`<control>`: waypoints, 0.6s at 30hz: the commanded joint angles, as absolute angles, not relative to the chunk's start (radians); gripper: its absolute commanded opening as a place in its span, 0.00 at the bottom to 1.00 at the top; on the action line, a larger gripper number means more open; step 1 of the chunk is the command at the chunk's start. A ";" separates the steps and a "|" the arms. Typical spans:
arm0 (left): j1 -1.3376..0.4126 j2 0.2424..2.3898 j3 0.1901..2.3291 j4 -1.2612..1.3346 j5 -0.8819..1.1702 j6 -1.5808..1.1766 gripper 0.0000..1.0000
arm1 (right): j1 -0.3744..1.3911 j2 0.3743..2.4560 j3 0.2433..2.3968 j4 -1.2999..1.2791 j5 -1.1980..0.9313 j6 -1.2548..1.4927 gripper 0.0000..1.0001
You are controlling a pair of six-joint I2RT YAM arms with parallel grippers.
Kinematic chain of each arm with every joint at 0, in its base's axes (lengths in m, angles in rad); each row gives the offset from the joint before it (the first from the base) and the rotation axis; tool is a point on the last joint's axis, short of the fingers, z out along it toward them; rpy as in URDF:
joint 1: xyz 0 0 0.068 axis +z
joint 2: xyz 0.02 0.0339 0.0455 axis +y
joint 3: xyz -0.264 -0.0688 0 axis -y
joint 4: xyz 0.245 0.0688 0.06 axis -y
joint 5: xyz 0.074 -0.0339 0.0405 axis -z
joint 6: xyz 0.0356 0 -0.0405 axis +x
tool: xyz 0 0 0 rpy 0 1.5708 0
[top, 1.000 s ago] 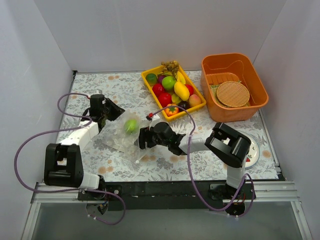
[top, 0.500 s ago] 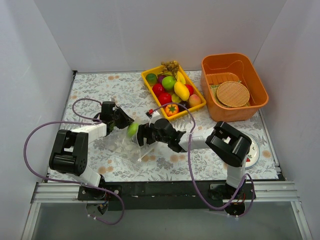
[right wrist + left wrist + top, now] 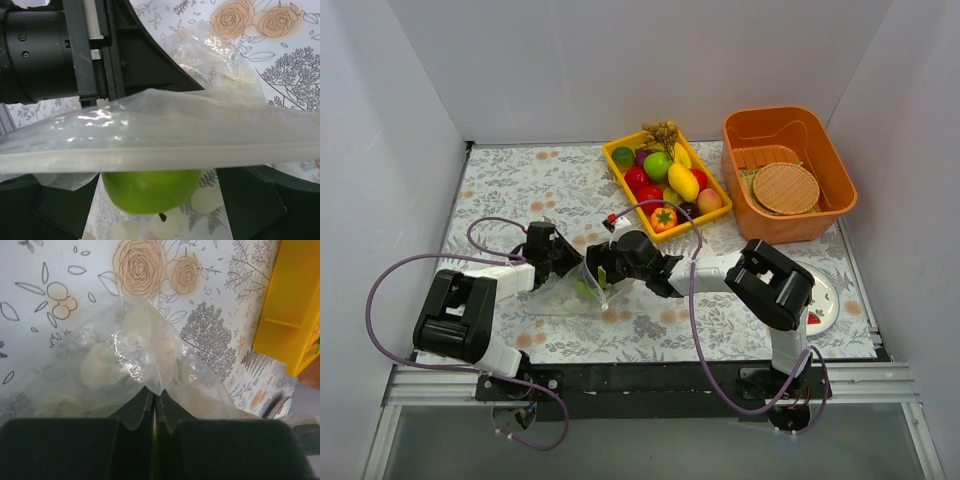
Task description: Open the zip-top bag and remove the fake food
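Note:
The clear zip-top bag point(image 3: 558, 296) stands lifted like a tent between my two grippers. My left gripper point(image 3: 563, 264) is shut on a fold of its plastic point(image 3: 131, 354), the fingertips point(image 3: 145, 399) pinched together. My right gripper point(image 3: 602, 272) faces it at the bag's mouth, jaws wide apart. The white zip strip point(image 3: 160, 156) runs across in front of them. The light green apple point(image 3: 149, 191) sits between the right fingers point(image 3: 250, 200), with a small gap on one side. The apple shows as a green patch in the top view point(image 3: 586, 290). Pale round pieces point(image 3: 100, 362) show through the plastic.
A yellow tray point(image 3: 611, 150) of toy fruit stands behind the bag; its corner shows in the left wrist view point(image 3: 287, 315). An orange basin point(image 3: 843, 190) with woven mats is at the back right. A white plate point(image 3: 827, 306) lies by the right arm's base.
Both grippers have closed in on each other at the bag. The left arm swung right and nearer, the bag rose into a tent, and the apple sank lower inside it.

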State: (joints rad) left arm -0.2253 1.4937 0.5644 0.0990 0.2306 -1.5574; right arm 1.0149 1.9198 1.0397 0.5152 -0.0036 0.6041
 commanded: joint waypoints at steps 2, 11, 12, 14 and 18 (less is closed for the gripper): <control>-0.239 1.450 0.525 0.091 0.175 -1.585 0.01 | 1.031 1.914 1.045 0.494 0.008 0.542 0.98; -0.241 1.486 0.514 0.103 0.138 -1.591 0.00 | 1.078 1.901 1.039 0.425 0.026 0.442 0.98; -0.241 1.488 0.517 0.100 0.135 -1.588 0.00 | 1.081 1.902 1.039 0.414 0.044 0.439 0.97; -0.241 1.496 0.518 0.095 0.123 -1.583 0.00 | 1.085 1.907 1.043 0.387 0.057 0.440 0.95; -0.241 1.512 0.531 0.083 0.103 -1.575 0.00 | 1.086 1.893 1.023 0.370 0.086 0.448 0.86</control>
State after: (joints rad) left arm -0.2379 1.4910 0.5297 0.1131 0.1669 -1.5940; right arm 1.0836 1.9213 1.0317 0.4034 0.0322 0.4660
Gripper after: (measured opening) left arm 0.009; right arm 0.899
